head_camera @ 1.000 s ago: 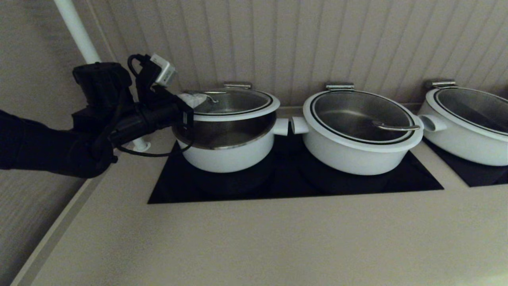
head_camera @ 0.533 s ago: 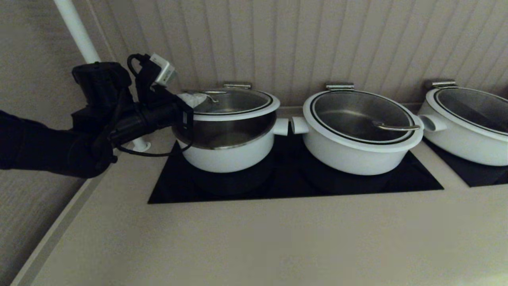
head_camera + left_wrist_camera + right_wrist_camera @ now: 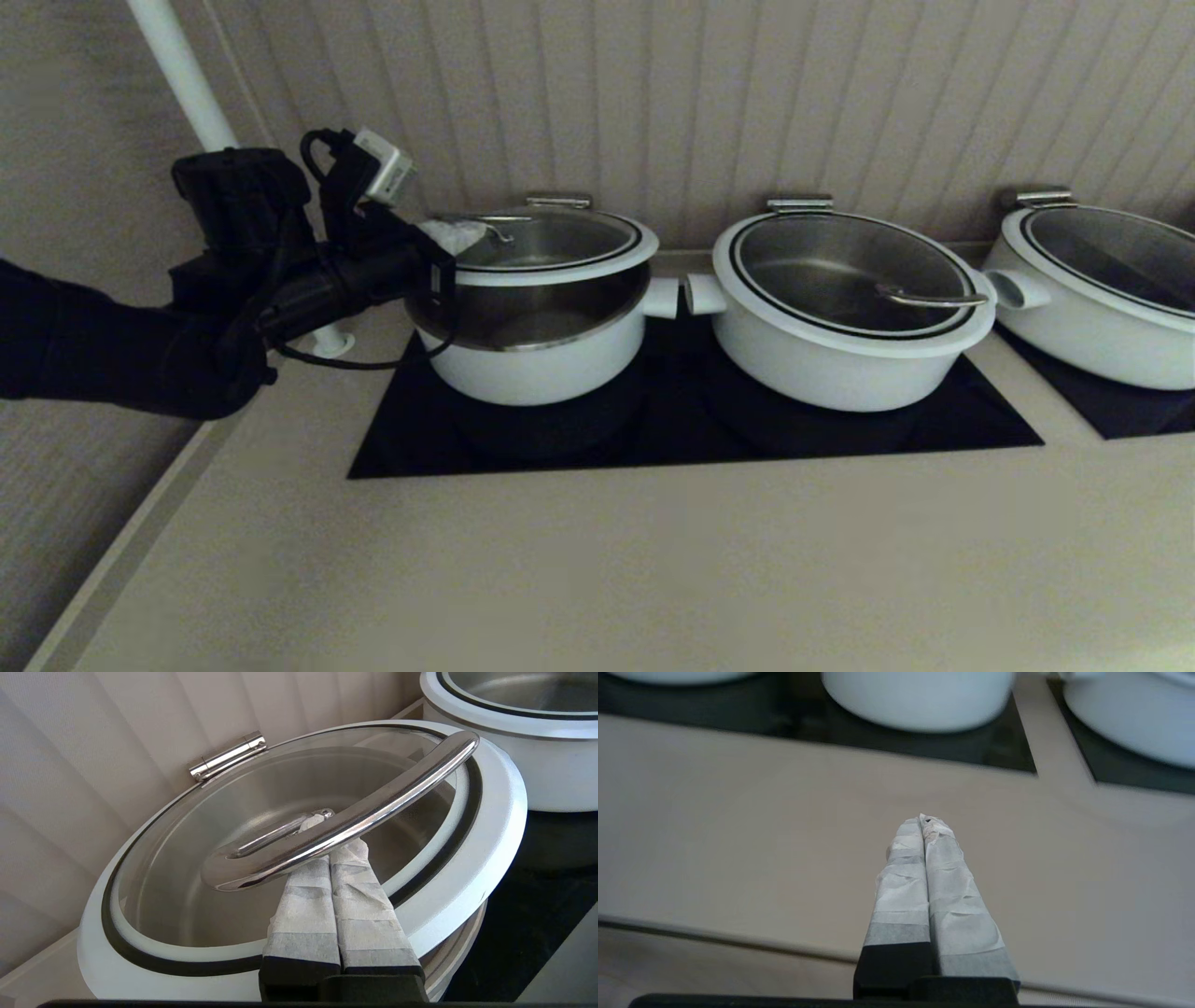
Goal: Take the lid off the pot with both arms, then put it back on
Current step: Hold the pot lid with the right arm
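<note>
The lid [image 3: 551,245] is raised off the pot [image 3: 532,359] at its front and left side, with a gap showing the steel lining; its back edge stays by the steel hinge. My left gripper [image 3: 456,233] is shut, its taped fingers pushed under the lid's arched steel handle [image 3: 355,816], which rests on top of them. In the left wrist view the gripper [image 3: 327,828] lies over the lid's white rim [image 3: 495,826]. My right gripper [image 3: 926,820] is shut and empty, hovering over the beige counter, out of the head view.
A wider lidded white pot [image 3: 840,308] stands right of the pot on the same black cooktop [image 3: 691,429], stub handles nearly touching. A third white pot [image 3: 1102,299] is at far right. A white pole [image 3: 187,84] and the panelled wall stand behind. The beige counter [image 3: 597,569] lies in front.
</note>
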Tool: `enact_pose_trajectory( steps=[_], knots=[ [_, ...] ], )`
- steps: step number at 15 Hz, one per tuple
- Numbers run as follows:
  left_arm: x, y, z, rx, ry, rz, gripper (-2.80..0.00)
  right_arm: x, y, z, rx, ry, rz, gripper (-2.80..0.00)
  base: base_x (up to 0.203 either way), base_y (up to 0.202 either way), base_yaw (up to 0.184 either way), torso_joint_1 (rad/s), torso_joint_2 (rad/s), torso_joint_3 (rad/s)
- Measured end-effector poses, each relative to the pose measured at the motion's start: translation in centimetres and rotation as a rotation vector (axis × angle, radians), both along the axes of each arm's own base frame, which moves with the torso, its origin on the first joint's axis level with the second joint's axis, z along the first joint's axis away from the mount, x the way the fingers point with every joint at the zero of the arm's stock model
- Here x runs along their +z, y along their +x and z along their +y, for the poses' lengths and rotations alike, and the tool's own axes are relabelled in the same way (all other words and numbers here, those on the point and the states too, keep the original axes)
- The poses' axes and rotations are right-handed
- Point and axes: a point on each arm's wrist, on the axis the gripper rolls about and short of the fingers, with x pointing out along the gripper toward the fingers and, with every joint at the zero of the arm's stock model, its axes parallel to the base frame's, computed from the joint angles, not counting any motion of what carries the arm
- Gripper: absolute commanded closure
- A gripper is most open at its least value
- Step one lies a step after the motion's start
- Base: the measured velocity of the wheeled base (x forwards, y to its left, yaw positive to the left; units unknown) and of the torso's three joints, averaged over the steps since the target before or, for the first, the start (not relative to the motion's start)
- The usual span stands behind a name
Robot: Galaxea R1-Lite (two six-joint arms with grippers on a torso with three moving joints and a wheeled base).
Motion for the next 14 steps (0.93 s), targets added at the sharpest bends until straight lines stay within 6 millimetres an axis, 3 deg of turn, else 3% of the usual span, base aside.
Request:
enact_pose_trajectory(
  steps=[4,8,11,14],
  knots=[
    [-0.1,0.0,0.0,0.0,-0.001,0.004,0.0,4.3,2.1,0.2,0.128,-0.009,-0.011,0.0,0.0,0.0,0.0,0.0,0.0,0.0],
    [-0.2,0.1,0.0,0.0,-0.002,0.008,0.0,7.7,7.2,0.7,0.24,-0.064,0.009,0.0,0.0,0.0,0.0,0.0,0.0,0.0],
    [-0.3,0.1,0.0,0.002,-0.003,0.012,0.0,9.2,11.7,1.2,0.334,-0.133,-0.005,0.0,0.0,0.0,0.0,0.0,0.0,0.0],
    [-0.5,0.2,0.0,0.002,-0.003,0.016,0.0,9.0,14.9,2.3,0.466,-0.172,0.039,0.0,0.0,0.0,0.0,0.0,0.0,0.0]
  ],
)
